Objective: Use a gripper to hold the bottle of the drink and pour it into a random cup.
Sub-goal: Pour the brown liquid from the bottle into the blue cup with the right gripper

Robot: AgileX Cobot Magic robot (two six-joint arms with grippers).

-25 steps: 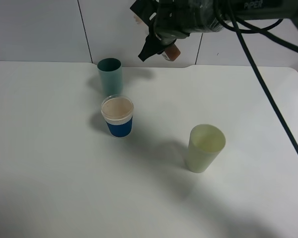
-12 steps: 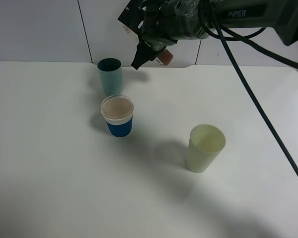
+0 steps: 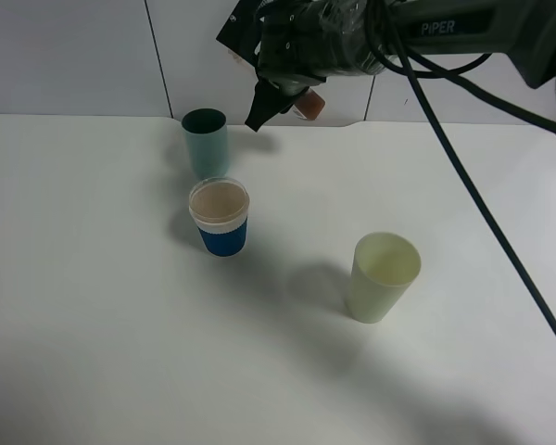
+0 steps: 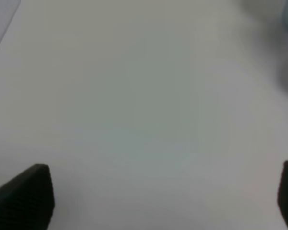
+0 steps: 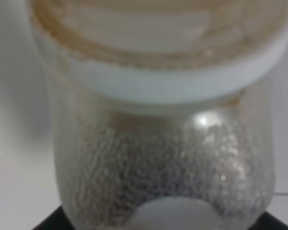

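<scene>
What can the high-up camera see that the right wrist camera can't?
Only the high camera shows three cups on the table: the teal cup, the blue-sleeved cup with a tan inside, and the pale yellow-green cup. It also shows the right claw raised behind them. Only the right wrist camera shows the bottle very close: brown streaks at its wide rim, tiny droplets on its wall. Both show that bottle, held in the claw.
</scene>
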